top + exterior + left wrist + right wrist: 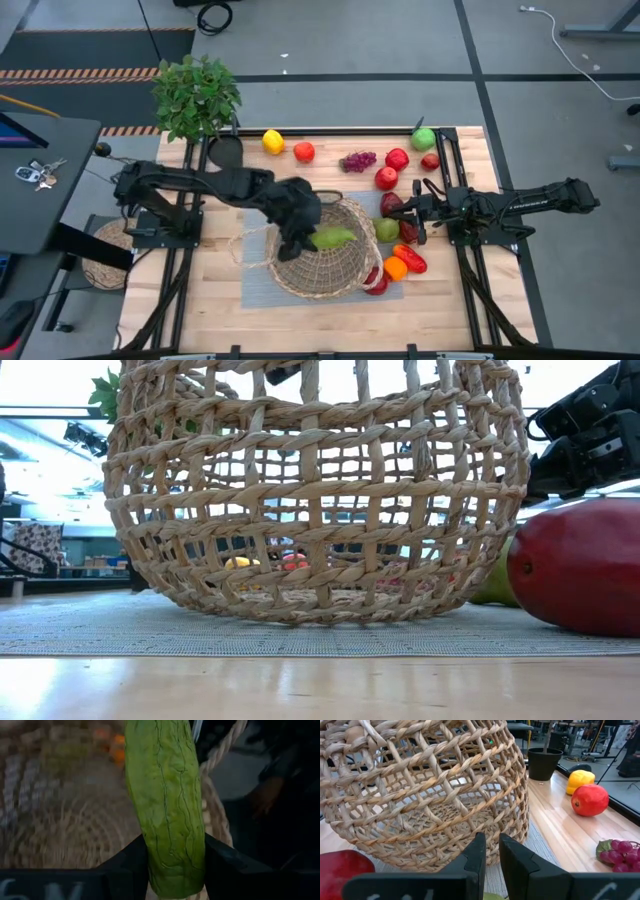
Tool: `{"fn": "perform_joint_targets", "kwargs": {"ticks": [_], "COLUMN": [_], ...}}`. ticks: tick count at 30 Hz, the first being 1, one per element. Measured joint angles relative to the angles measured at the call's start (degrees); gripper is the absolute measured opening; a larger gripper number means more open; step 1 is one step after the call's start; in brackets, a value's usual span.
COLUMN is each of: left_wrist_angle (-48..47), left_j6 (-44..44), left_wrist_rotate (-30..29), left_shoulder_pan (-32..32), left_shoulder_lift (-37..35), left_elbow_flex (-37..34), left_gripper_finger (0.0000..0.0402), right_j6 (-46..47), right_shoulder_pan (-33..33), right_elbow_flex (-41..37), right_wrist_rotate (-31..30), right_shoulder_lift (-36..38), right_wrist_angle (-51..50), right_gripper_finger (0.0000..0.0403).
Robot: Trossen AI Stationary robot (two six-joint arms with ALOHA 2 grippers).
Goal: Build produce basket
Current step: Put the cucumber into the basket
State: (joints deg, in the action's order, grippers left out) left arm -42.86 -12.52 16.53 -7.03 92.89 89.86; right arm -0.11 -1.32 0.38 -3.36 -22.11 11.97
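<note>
The wicker basket [322, 262] [320, 490] [420, 795] stands on a grey mat at the table's middle. My left gripper [303, 238] [175, 870] is above its opening, shut on a green cucumber [336, 238] [167, 805]. My right gripper [415, 213] [492, 857] is slightly open and level at the basket's right side, among a dark red fruit [392, 203], a green fruit [387, 230] and another dark red piece [408, 232]. More produce lies on the table: a yellow piece [273, 141], a red one [304, 152], grapes [358, 161] and a green apple [423, 139]. My left gripper pinches the cucumber between its two fingers [130, 870], close to one end [175, 880]. The rest of the cucumber sticks out ahead past the fingertips, toward the table's right. It is lifted clear, over the basket's woven bottom [65, 835].
An orange piece [396, 268], a red pepper [411, 259] and a red fruit [376, 283] [580, 565] lie by the basket's near right side. A potted plant [196, 95] stands at the far left corner. The basket's handle loop [245, 245] lies to its left.
</note>
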Motion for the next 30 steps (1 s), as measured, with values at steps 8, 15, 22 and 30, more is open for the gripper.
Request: {"fn": "perform_joint_targets", "kwargs": {"ticks": [8,15,22,30], "left_wrist_angle": [-19.9,-24.3,-24.7,-23.8], "left_j6": [10.5,30.9,51.4,63.0], "left_wrist_rotate": [-16.8,-29.7,-36.3,-36.4], "left_shoulder_pan": [-6.7,-9.1,-10.0,-9.5], "left_shoulder_lift": [10.4,16.9,20.9,24.2], "left_elbow_flex": [16.3,22.0,21.3,21.3], "left_gripper_finger": [0.0152,0.0152,0.0156,0.0157], "right_j6": [0.0,0.0,0.0,0.0], "right_shoulder_pan": [0.0,0.0,0.0,0.0], "right_elbow_flex": [0.0,0.0,0.0,0.0], "right_wrist_rotate": [0.0,0.0,0.0,0.0], "right_shoulder_lift": [0.0,0.0,0.0,0.0], "right_wrist_angle": [0.0,0.2,0.4,0.4], "right_gripper_finger": [0.0061,0.0061,0.0061,0.0061]}}
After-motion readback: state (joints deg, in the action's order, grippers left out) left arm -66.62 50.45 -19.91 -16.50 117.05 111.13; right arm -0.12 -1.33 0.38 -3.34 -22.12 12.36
